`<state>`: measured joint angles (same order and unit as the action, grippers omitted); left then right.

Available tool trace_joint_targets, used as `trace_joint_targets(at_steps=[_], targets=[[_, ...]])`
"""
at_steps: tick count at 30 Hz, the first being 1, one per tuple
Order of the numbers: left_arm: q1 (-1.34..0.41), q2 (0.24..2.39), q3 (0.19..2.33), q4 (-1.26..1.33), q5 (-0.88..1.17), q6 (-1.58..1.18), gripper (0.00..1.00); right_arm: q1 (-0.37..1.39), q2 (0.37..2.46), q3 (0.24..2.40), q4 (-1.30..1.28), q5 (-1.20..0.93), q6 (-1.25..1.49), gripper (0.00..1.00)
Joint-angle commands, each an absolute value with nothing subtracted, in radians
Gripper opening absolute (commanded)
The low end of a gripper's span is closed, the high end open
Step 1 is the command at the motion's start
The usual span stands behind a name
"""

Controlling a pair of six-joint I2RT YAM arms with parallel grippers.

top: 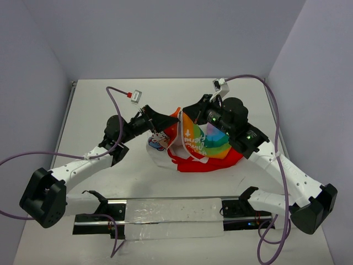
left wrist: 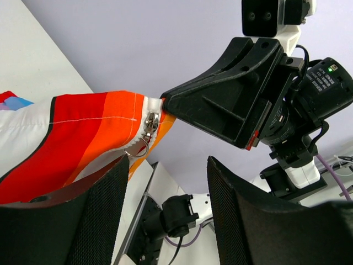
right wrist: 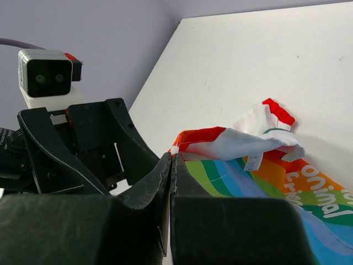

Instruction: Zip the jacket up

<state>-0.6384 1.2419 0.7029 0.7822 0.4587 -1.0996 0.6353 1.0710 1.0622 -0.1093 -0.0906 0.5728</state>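
Observation:
The jacket point(top: 209, 146) lies bunched at mid-table, rainbow panels up, red fabric underneath. My right gripper point(top: 186, 114) is shut on the top corner of its orange zipper edge and holds it lifted; in the right wrist view the gripper point(right wrist: 172, 156) pinches that edge of the jacket point(right wrist: 265, 171). My left gripper point(top: 162, 127) is open just left of it. In the left wrist view the metal zipper slider point(left wrist: 149, 123) with its ring pull point(left wrist: 136, 148) hangs just above the left gripper point(left wrist: 165, 165)'s left finger point(left wrist: 99, 210), not between the jaws. The jacket's red-orange panel point(left wrist: 77, 127) fills the left side.
A clear plastic strip point(top: 171, 212) held by black clamps runs along the near edge of the white table point(top: 110, 176). Purple cables loop beside both arms, with a small white connector point(top: 135, 95) at the back left. Grey walls close in three sides.

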Motion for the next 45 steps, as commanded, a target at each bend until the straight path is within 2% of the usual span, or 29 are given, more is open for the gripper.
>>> trace_joint_targets(at_steps=[1, 26, 45], targets=[[-0.638, 1.218, 0.698, 0.839, 0.490, -1.106, 0.65, 0.626, 1.072, 1.114, -0.082, -0.084, 0.576, 0.00], [-0.636, 1.364, 0.802, 0.908, 0.516, -1.121, 0.69, 0.624, 1.043, 1.117, -0.086, -0.104, 0.586, 0.00], [-0.626, 1.396, 0.755, 1.113, 0.550, -1.226, 0.62, 0.606, 1.021, 1.101, -0.086, -0.115, 0.599, 0.00]])
